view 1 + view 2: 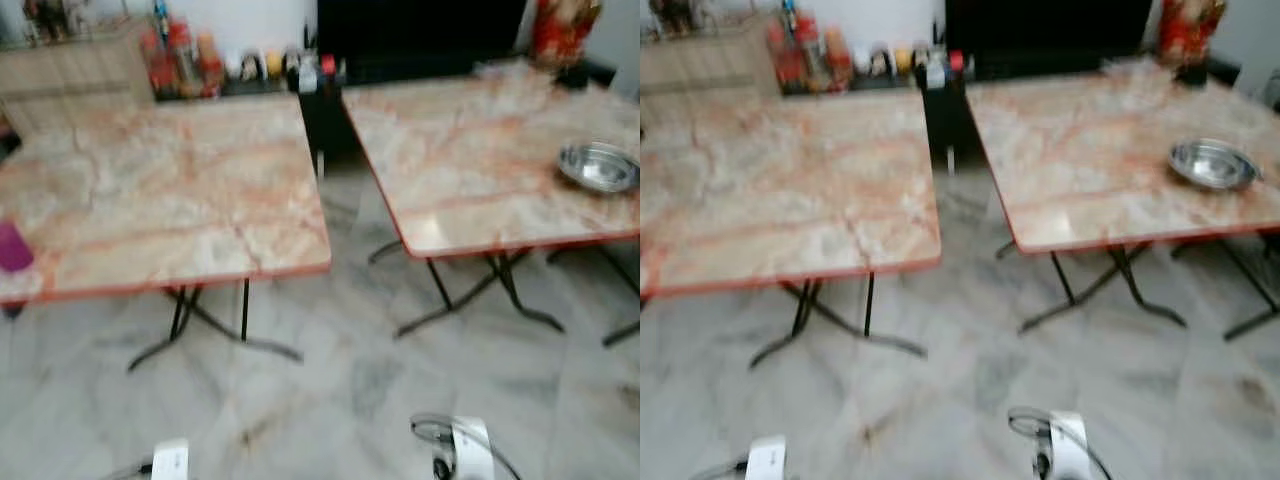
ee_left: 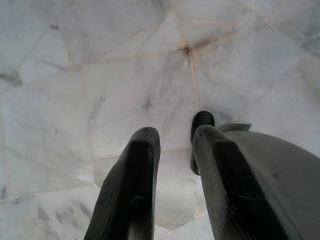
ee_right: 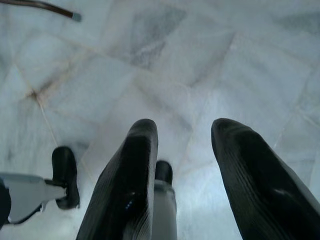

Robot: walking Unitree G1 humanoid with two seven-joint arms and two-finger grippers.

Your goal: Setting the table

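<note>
Approach is the step in hand, as judged from the scene: the robot stands back from two folding tables with both arms hanging idle toward the floor. The left gripper (image 2: pixel 172 137) and the right gripper (image 3: pixel 182 132) each point down at the pale marble floor (image 1: pixel 330 400), fingers parted with only bare tile between them, grasping nothing. To do this well, the robot likely needs to close in squarely on one of the tables, keeping clear of its splayed black metal legs (image 1: pixel 480 290), before it raises an arm.

The one clear piece of tableware is a steel bowl (image 1: pixel 598 165), round, shallow and shiny, sitting near the right edge of the right table. Both tabletops are glossy, with a cream and orange marbled pattern and a thin red rim; the left table (image 1: pixel 170 190) carries a small purple object (image 1: pixel 13 247) at its left edge, too blurred to identify. Behind the tables, bottles and jars (image 1: pixel 185 60) crowd a low shelf. The smooth bowl on a slick top will probably slide if nudged.
</note>
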